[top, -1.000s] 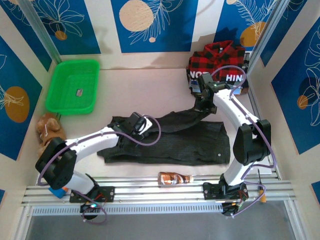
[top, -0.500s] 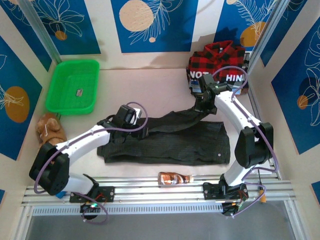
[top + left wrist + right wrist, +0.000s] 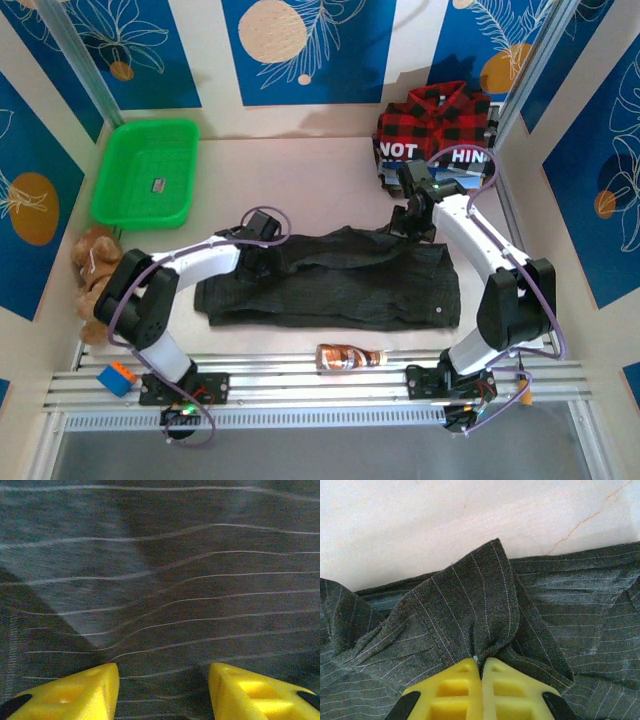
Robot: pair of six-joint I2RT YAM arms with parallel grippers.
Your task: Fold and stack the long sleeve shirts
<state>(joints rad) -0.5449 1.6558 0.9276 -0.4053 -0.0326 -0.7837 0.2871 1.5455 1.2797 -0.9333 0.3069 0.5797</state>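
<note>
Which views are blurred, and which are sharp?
Left wrist view: the charcoal shirt is smeared, stripes soft, mostly at upper left. Right wrist view: weave and stripes sharp above the right gripper. Top external view: even light, no glare.

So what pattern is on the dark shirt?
The charcoal cloth shirt has thin pale stripes, clearest in right wrist view.

A green basket (image 3: 108,180) stands far left on the tabletop (image 3: 300,185), with a brown plush toy (image 3: 95,262) just before it. A brown bottle (image 3: 350,356) lies at the near edge.
</note>
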